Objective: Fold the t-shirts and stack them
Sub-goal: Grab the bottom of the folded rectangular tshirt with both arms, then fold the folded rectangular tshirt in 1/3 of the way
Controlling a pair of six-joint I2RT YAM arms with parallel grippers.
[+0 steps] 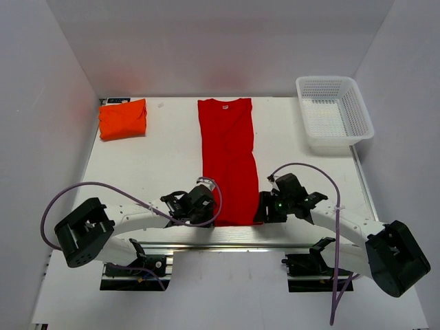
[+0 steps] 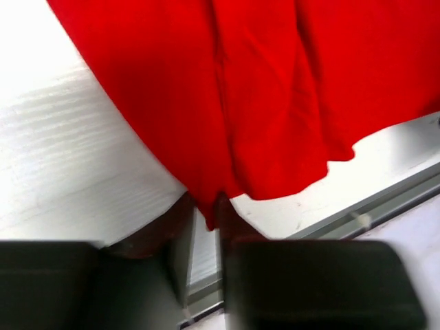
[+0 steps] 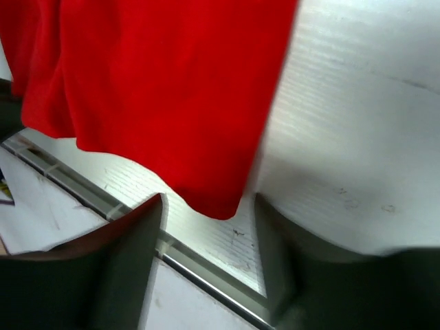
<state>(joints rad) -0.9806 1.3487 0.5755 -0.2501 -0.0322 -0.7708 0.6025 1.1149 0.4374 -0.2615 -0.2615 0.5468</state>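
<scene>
Two sets of jaws sit at the near hem of the red t-shirt [image 1: 227,158]. The left gripper's [image 2: 206,230] jaws stand close around the hem's left corner; whether they pinch it I cannot tell. The right gripper's [image 3: 206,227] jaws stand apart, the right corner between them. The shirt lies mid-counter [image 1: 165,158] as a long strip, collar far. The orange t-shirt [image 1: 122,119] lies folded far left, and a white basket [image 1: 333,142] stands far right.

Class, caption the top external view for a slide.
Left claw and right claw at near hem of red t-shirt; orange t-shirt folded far left.
</scene>
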